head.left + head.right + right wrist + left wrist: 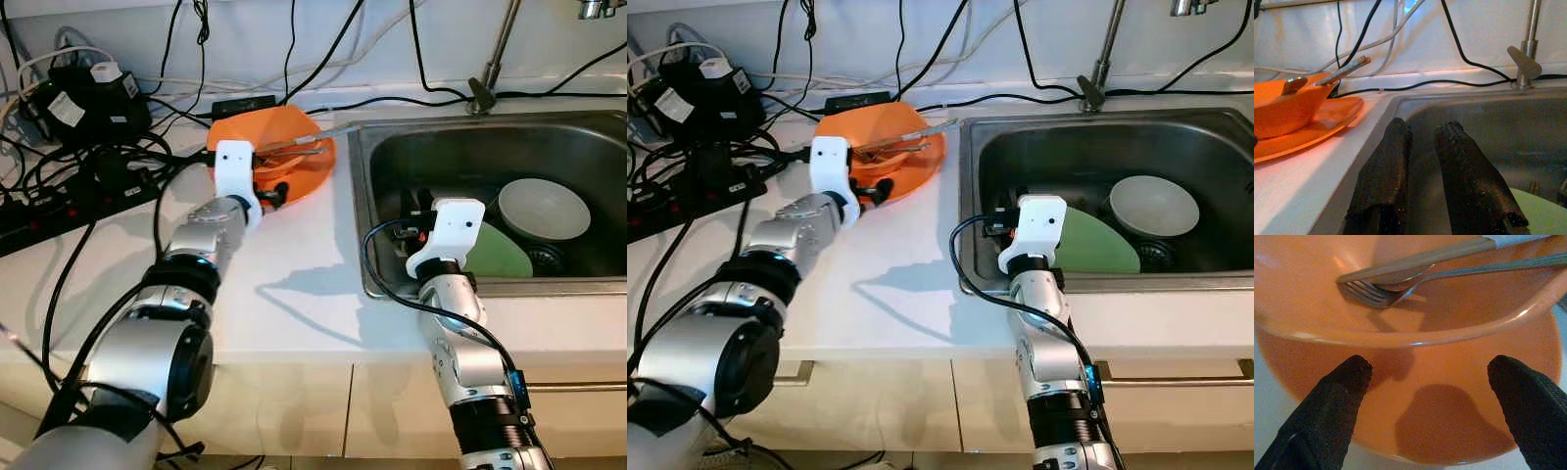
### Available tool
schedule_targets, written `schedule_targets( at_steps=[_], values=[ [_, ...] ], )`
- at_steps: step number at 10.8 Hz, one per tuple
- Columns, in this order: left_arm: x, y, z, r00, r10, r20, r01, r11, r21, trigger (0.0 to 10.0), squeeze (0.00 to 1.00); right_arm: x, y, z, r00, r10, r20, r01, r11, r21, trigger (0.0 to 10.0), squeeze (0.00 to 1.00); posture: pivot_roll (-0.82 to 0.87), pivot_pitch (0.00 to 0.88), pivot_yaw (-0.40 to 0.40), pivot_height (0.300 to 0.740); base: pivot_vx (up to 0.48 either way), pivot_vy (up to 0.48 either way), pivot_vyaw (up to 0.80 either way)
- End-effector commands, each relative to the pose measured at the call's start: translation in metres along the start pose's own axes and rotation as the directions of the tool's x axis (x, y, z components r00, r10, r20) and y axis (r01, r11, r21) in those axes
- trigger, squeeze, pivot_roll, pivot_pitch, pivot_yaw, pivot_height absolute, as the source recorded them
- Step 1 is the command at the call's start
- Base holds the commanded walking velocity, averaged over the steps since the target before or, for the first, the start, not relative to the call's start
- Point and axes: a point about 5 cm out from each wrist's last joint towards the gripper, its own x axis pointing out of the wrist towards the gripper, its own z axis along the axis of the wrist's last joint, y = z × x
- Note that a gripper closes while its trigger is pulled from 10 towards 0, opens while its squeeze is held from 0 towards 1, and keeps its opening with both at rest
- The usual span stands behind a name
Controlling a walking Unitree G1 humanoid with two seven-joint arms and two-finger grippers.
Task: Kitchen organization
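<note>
Left gripper (pixel 1425 377): hovering at the near edge of the orange dishes, its fingers (pixel 1337 396) spread wide and gripping nothing.
Orange bowl (pixel 279 147): sitting on an orange plate (pixel 1449 431) on the white counter (pixel 284 294), left of the sink (pixel 377 157).
Fork (pixel 1376 293): lying in the bowl beside another utensil, handles sticking out over the rim toward the sink.
Right gripper (pixel 1425 166): reaching over the sink's front edge, fingers nearly together, holding nothing.
Sink contents: a white bowl (pixel 544 208) resting by a green plate (pixel 505 253).
Back left: a tangle of black cables (pixel 98 166).
</note>
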Motion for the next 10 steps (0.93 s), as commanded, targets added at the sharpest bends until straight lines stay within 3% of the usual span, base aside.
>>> schedule_targets(
  at_steps=[1,6,10],
  values=[
    [0.001,-0.004,0.002,1.000,-0.014,-0.002,0.014,1.000,-0.005,10.0,0.00,-0.006,0.003,-0.010,0.998,0.015,-0.057,-0.015,1.000,0.003,10.0,0.00,0.00,0.031,0.099,0.740,0.000,0.000,0.00],
    [0.000,0.004,-0.029,0.990,0.018,-0.139,-0.005,0.995,0.095,10.0,0.00,-0.004,0.004,-0.010,0.998,0.013,-0.062,-0.013,1.000,0.007,10.0,0.00,0.00,0.024,0.116,0.740,0.000,0.000,0.00],
    [-0.009,0.027,-0.055,0.971,0.015,-0.238,0.001,0.998,0.067,10.0,0.00,-0.001,0.008,-0.010,0.998,0.021,-0.058,-0.020,1.000,0.020,10.0,0.00,0.02,0.000,0.138,0.740,0.000,0.000,0.00]
  ],
)
